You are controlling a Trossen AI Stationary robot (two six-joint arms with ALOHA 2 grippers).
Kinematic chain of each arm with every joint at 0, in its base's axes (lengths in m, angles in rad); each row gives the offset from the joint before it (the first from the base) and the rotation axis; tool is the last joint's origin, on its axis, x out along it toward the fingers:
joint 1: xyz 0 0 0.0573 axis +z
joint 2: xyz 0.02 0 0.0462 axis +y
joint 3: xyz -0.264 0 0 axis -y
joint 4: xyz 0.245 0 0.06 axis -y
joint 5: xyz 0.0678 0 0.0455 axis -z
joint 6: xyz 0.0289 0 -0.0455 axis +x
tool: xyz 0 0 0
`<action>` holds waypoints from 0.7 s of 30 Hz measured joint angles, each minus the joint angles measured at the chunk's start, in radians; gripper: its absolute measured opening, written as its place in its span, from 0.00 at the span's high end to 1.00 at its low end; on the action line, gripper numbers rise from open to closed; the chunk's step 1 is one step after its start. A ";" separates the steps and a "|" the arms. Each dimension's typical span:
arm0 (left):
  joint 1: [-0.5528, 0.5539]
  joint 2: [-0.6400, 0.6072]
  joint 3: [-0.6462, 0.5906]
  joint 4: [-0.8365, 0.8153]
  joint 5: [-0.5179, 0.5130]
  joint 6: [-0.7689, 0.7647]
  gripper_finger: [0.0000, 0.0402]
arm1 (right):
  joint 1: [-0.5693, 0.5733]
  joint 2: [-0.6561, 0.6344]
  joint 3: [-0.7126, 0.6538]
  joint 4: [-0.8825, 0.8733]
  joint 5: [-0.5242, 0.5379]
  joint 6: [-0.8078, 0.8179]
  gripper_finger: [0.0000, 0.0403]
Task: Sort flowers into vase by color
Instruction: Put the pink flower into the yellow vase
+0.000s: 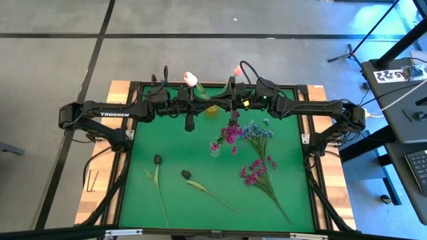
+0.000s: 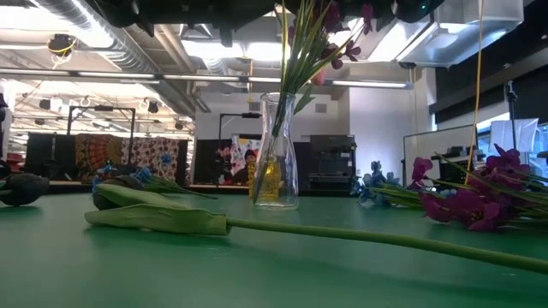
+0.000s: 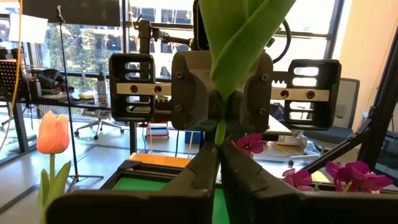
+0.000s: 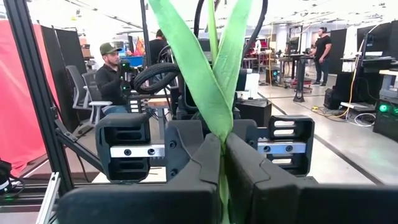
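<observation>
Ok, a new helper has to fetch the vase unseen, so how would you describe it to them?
Find the green mat and go to its middle, close by the left gripper and right gripper, both clamping tulips. The vase stands there, clear narrow-necked glass. It is upright, with magenta flowers in it; the loose flowers around it lie flat.

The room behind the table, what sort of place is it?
Probably an open robotics lab or workshop: exposed ceiling ducts, a seated person among desks and office chairs, and a camera tripod on bare concrete beside the green table.
</observation>
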 joint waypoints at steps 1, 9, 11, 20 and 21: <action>0.000 0.000 0.000 0.000 0.000 0.000 0.99 | 0.000 0.000 0.000 0.000 0.000 0.000 0.97; 0.000 0.000 0.000 -0.001 -0.004 -0.001 1.00 | 0.000 -0.001 0.000 -0.005 -0.010 0.001 0.91; 0.000 0.000 0.000 -0.002 -0.019 -0.001 1.00 | -0.001 -0.001 0.000 -0.007 -0.028 0.001 0.85; 0.002 0.001 -0.001 -0.022 -0.045 -0.001 1.00 | -0.001 -0.026 -0.001 -0.111 -0.008 -0.028 0.45; 0.002 0.001 -0.001 -0.032 -0.057 0.000 1.00 | -0.001 -0.041 -0.001 -0.138 0.012 -0.038 0.41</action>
